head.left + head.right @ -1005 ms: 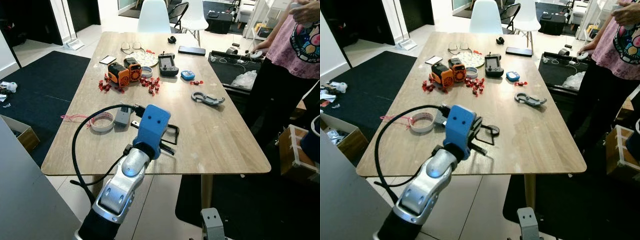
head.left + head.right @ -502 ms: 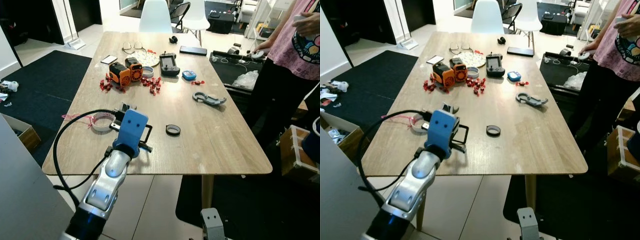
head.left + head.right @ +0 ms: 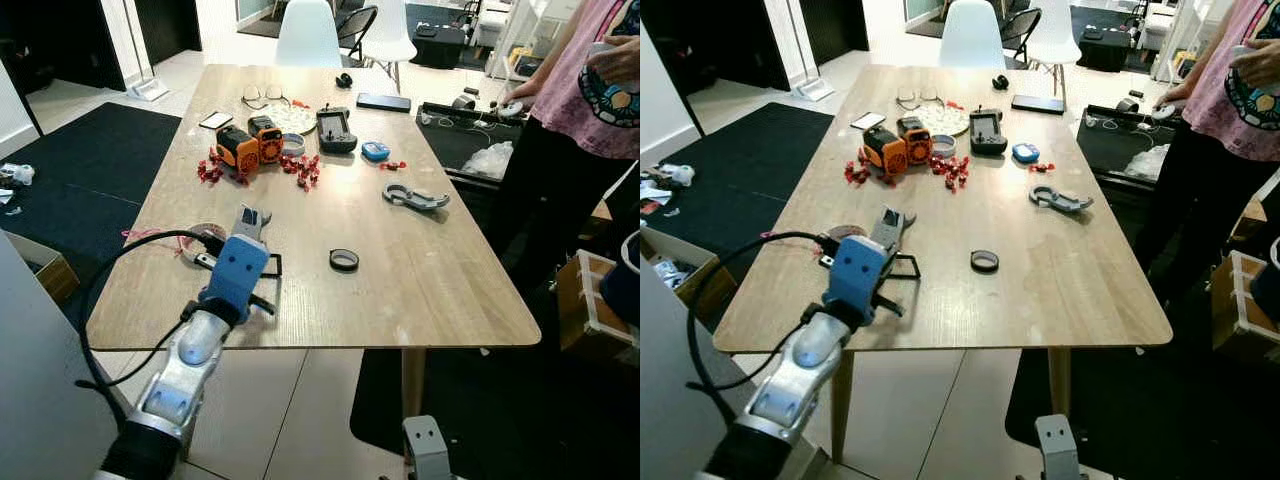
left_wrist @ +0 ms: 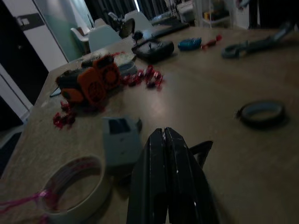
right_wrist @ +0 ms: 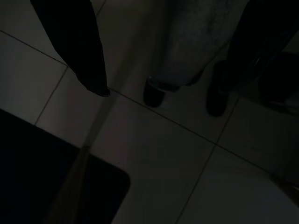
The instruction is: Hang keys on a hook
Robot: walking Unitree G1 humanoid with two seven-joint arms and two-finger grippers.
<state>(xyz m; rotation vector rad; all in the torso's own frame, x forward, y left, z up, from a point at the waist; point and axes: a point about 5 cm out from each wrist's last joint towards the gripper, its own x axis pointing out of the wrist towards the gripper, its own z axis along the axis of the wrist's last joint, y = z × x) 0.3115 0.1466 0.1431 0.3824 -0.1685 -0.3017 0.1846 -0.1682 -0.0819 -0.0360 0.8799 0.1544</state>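
**Left pincer is pinched shut, hovering just short of what I think is the hook**

The left gripper (image 4: pixel 163 136) has its fingers pressed together, holding nothing, low over the near left of the table (image 3: pixel 440 290). The grey thing (image 4: pixel 121 145), my best guess for the hook, lies just beyond it, beside the tape roll (image 4: pixel 74 186). If it goes in closed, it'll probably shove the hook away or into the roll. The arm's black cable (image 3: pixel 110 290) could also catch the table edge. The right gripper (image 5: pixel 168 88) hangs idle, fingers spread, over floor tiles.
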